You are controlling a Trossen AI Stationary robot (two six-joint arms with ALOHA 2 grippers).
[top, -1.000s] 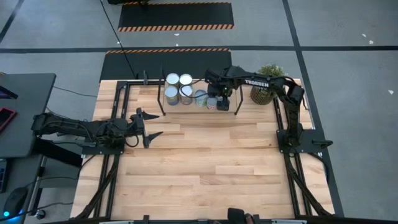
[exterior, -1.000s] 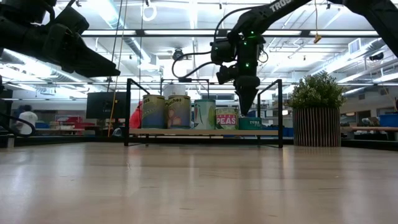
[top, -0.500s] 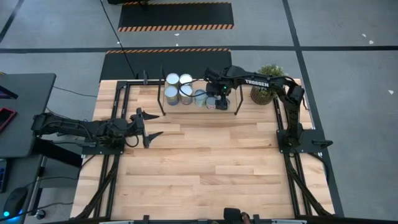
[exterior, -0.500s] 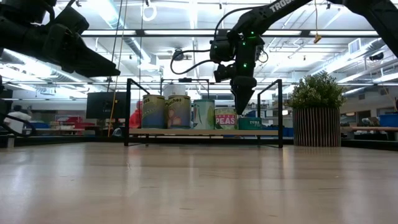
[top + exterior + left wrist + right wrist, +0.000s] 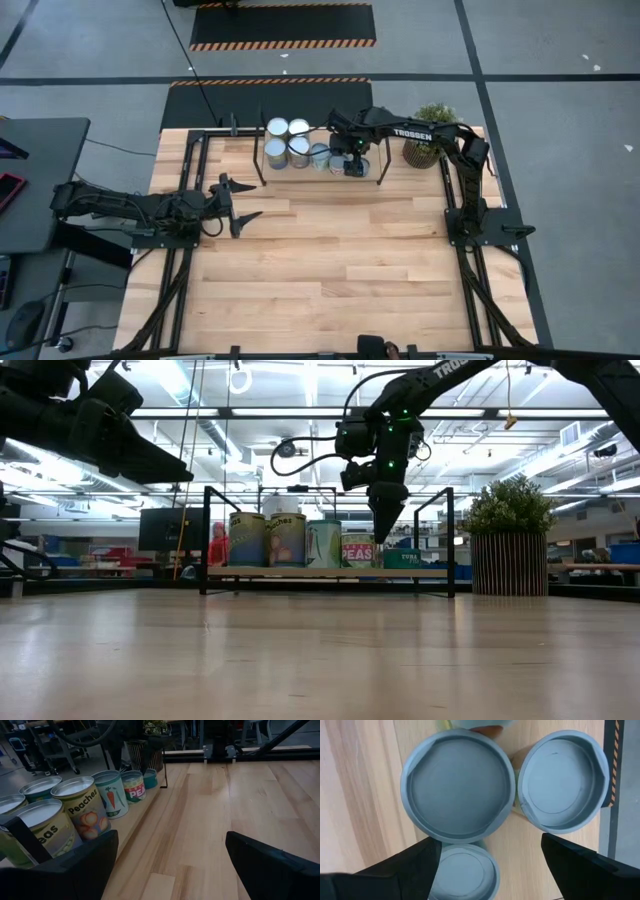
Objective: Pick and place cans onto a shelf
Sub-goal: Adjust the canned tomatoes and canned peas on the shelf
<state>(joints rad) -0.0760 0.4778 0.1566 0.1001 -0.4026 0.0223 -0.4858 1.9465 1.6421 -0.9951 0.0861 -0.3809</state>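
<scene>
While the left tool [image 5: 238, 203] waits open at the table's [image 5: 330, 270] left, the right tool [image 5: 384, 528] hangs open above the cans [image 5: 289, 142] lined on the far shelf [image 5: 330, 572].

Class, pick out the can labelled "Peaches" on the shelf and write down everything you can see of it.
The Peaches can is a metal cylinder with a rimmed silvery lid and a tan paper label showing the word "Peaches" above pictured orange fruit. It stands upright and unopened on the shelf, in a front row between a peas can and a carrot-labelled can, close against both. More cans stand behind it. No gripper touches it.
</scene>
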